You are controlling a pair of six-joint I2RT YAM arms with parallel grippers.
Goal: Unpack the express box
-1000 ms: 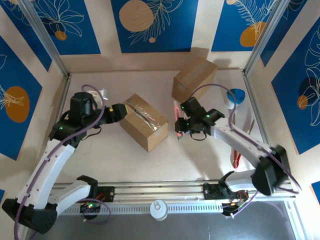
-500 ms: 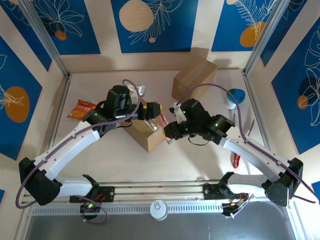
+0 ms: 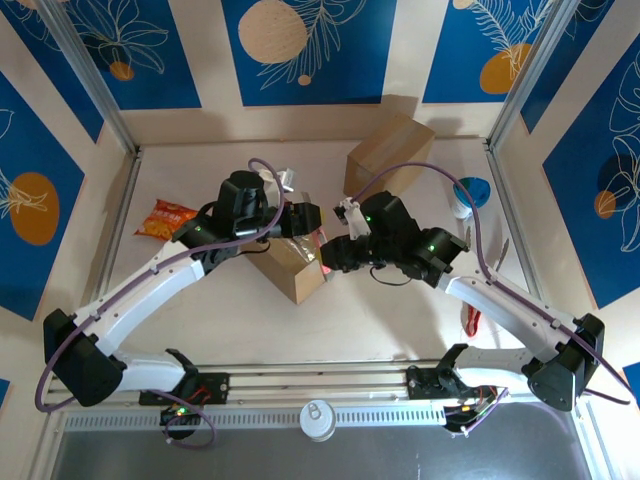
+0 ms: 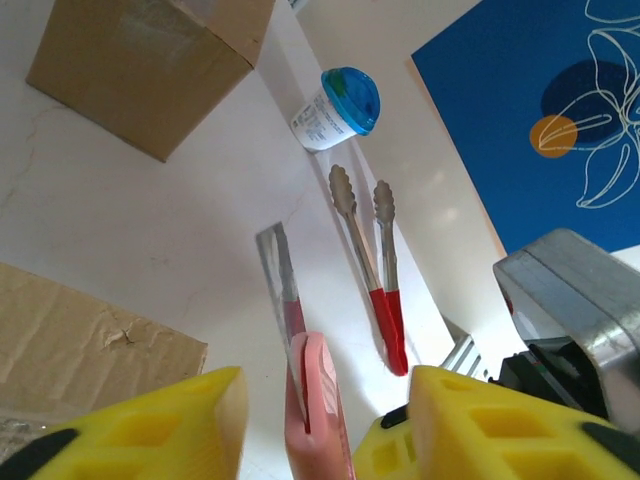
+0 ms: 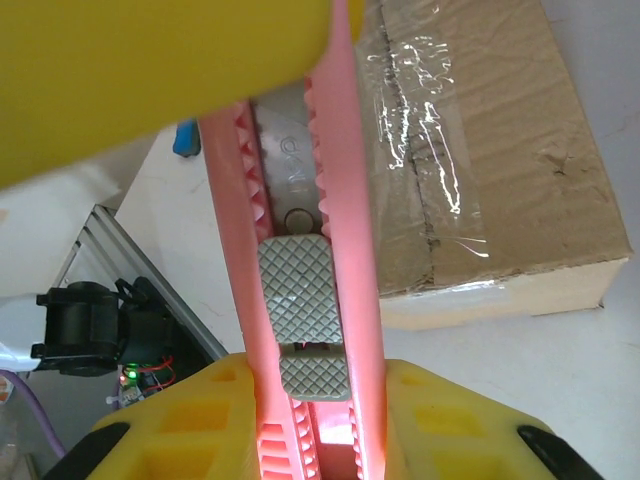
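Pink knife [image 5: 300, 200] in right pincer [image 5: 315, 410], beside box [image 5: 490, 150]

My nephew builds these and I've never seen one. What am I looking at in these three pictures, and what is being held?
These are two robot arms bolted at the near edge of a table. The overhead picture shows both, the left arm and the right arm, meeting over a taped cardboard box. The other two pictures come from cameras on the wrists, each showing its own yellow fingers. The right fingers grip a pink utility knife. The left fingers stand apart either side of it, not visibly pinching. Also there: a second box, a snack packet, a blue-lidded cup and red-handled tongs.
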